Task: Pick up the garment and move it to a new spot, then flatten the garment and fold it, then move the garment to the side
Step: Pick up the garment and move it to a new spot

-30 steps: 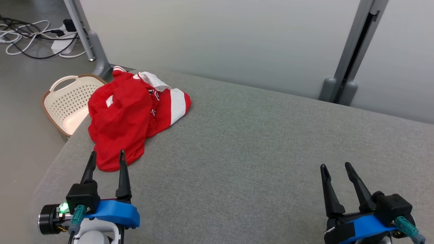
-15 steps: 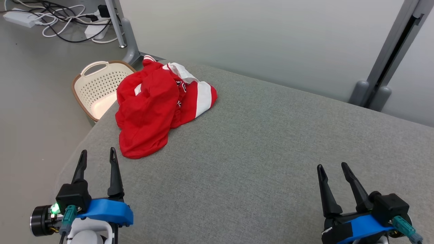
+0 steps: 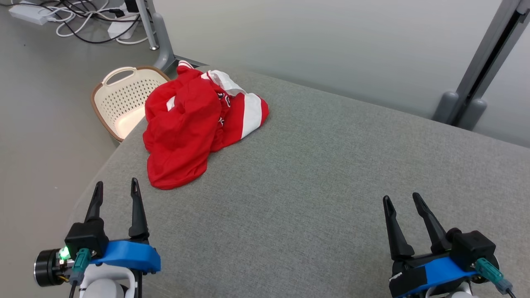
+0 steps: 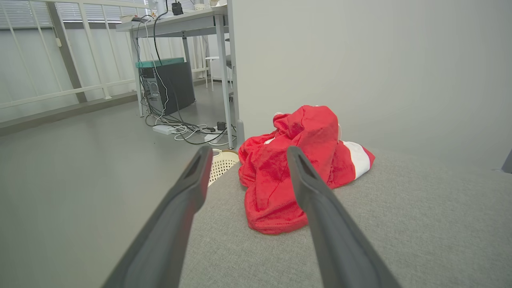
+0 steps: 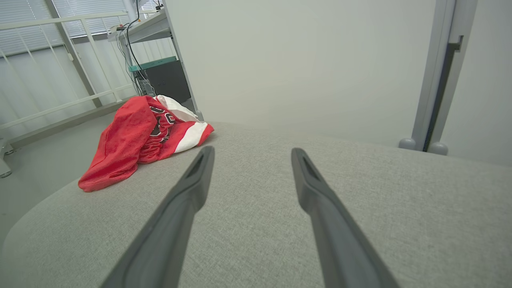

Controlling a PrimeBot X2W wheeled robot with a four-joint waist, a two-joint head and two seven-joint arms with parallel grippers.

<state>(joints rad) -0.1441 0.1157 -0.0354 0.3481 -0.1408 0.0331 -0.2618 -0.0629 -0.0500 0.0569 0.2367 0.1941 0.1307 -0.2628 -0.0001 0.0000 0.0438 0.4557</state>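
The garment is a crumpled red top with white bands, heaped at the far left corner of the grey padded table. It also lies ahead in the left wrist view as the garment and far left in the right wrist view as the garment. My left gripper is open at the lower left, a short way in front of the heap and clear of it. My right gripper stands open at the lower right, far from the cloth, holding nothing.
A cream perforated basket sits on the floor beside the table's left corner. Cables and power strips lie on the floor behind it. A pale partition wall and a grey post bound the far side.
The head camera has swung left, shifting the whole scene rightward in the picture. The left gripper now stands farther back from the garment's near edge. Both grippers stay open.
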